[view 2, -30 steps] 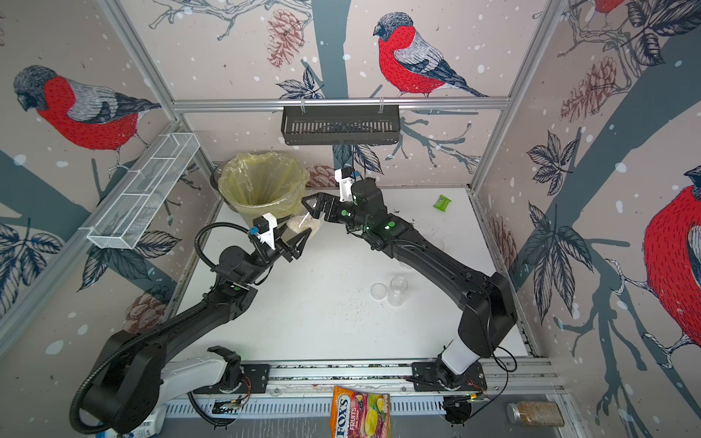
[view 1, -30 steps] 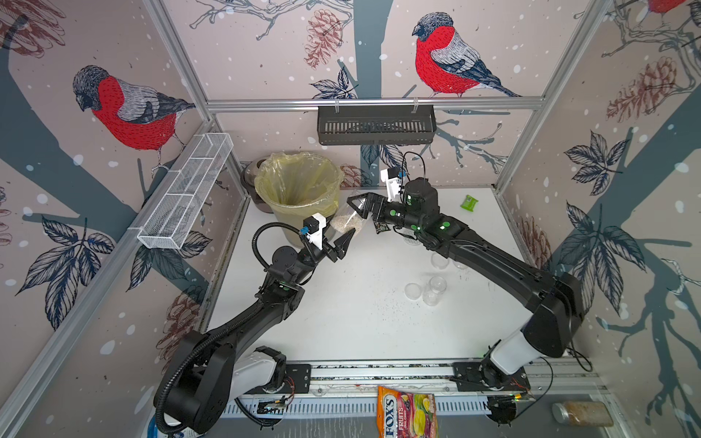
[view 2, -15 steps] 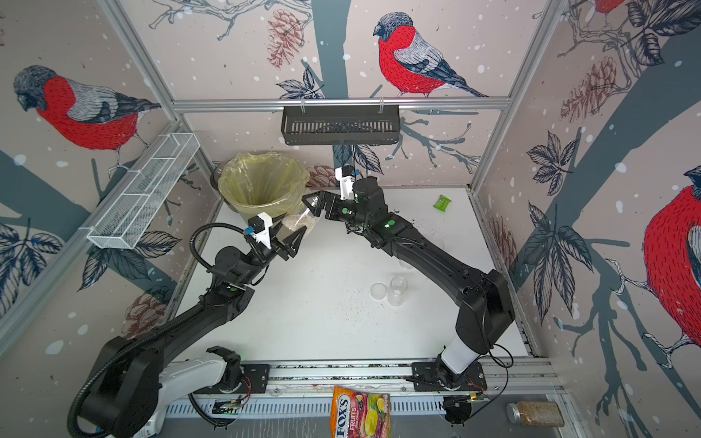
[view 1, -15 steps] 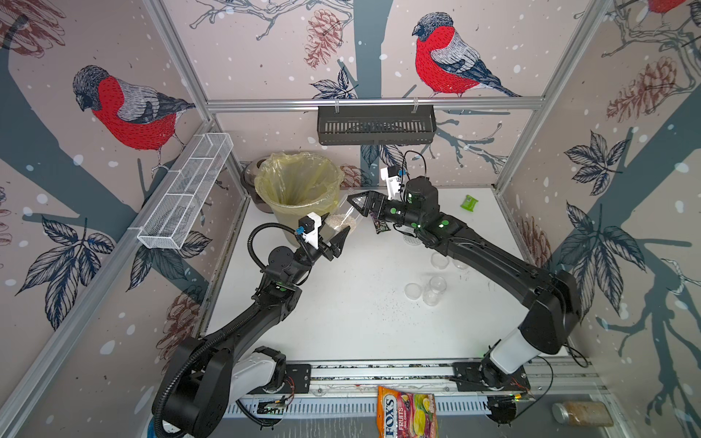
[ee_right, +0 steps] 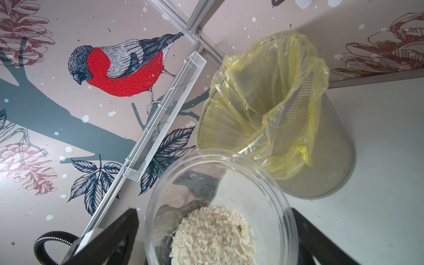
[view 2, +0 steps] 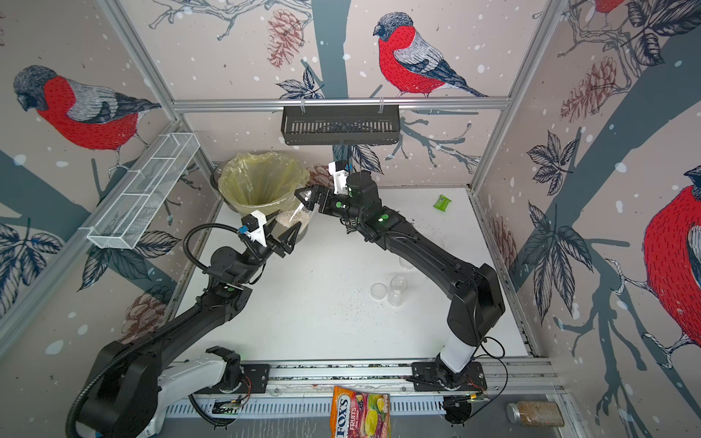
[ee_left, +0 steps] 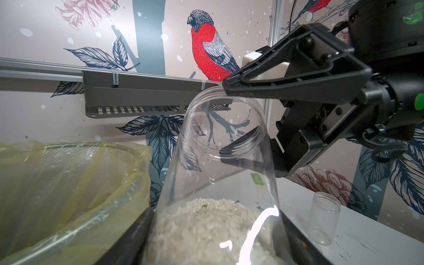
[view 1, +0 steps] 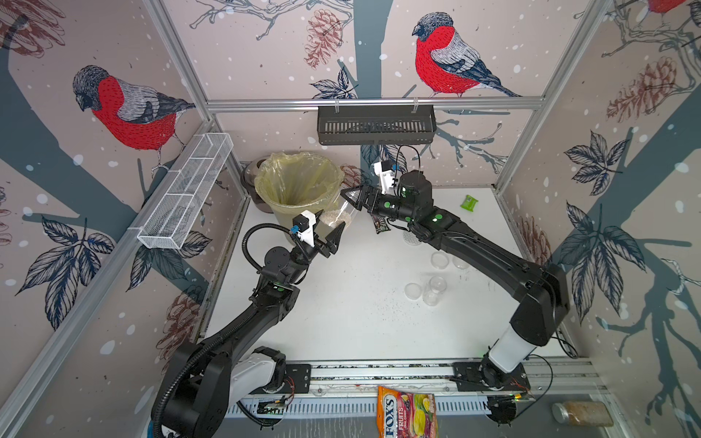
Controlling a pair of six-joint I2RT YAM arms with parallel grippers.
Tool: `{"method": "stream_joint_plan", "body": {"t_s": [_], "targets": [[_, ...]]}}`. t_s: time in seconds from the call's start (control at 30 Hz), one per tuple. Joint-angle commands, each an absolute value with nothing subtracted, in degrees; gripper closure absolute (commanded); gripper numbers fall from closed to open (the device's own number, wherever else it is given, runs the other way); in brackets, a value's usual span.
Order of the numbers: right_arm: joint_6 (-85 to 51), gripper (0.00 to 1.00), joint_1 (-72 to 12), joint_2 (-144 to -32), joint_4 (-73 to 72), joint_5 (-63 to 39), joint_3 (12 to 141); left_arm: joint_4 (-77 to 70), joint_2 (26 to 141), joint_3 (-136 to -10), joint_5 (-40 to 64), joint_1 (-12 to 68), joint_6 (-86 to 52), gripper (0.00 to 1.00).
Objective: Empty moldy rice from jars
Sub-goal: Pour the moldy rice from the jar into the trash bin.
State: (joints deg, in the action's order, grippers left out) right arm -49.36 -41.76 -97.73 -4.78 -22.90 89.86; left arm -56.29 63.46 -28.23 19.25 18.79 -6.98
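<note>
The left gripper pinches the lower part of the wide jar between its fingers and holds it in the air, just beside the front wall of the bin, which is lined with a yellow bag. The jar has no lid. Its long axis slants up from the left gripper toward the right gripper, so the open mouth looks at the right arm and not at the bin. The moldy rice lies at the low end, with one greenish grain on its surface. The right gripper is spread wide, with one finger on each side of the mouth; whether the fingers touch the rim I cannot tell. The bin opening lies to the side of the jar, on the side of the left arm, and the mouth stands a little above the bin rim. I judge that the next move needs the mouth to turn toward the bin, and that the spread fingers around the rim are the nearest obstacle. On the desk, well apart, stand an empty slim jar, some clear lids and the dotted silver lid.
</note>
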Motion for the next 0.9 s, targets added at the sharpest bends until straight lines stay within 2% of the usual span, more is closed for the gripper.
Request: {"method": "stream_joint_plan", "body": {"t_s": [0.0, 0.47, 0.87], "targets": [[-49.75, 0.0, -41.95, -99.47, -6.24, -24.26, 92.71, -56.36, 62.67, -29.06, 19.42, 17.85, -6.49, 0.57], [-48.55, 0.0, -42.98, -108.68, -5.85, -22.56, 103.88, -51.75, 58.71, -30.14, 19.76, 11.19, -6.46, 0.6], [-51.15, 0.0, -43.93, -114.2, -8.06, -28.4, 109.56, -51.89, 59.75, -30.85, 19.89, 9.31, -6.48, 0.6]]}}
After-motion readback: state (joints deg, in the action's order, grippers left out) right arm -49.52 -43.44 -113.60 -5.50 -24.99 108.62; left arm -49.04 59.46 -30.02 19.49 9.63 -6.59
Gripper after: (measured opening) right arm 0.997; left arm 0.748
